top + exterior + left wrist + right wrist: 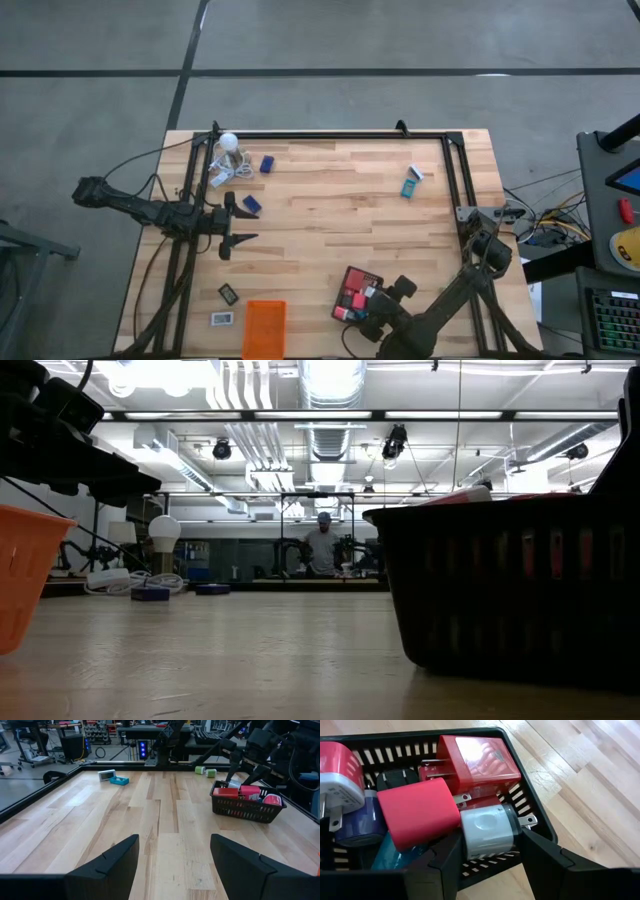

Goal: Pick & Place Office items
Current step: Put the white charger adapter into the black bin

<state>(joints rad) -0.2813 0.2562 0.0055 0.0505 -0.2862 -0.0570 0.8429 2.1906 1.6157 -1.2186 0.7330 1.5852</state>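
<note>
Just beyond the right hand (490,857), chargers (417,812) fill the black basket (530,815)

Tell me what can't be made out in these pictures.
- Black basket: in the high view, the right gripper covers its near end.
- White charger: in the right wrist view, I cannot tell whether the fingers touch it.
- Orange tray: cut off by the high view's bottom edge; contents unseen.
- Small dark and white pieces beside it: too small to identify.
</note>
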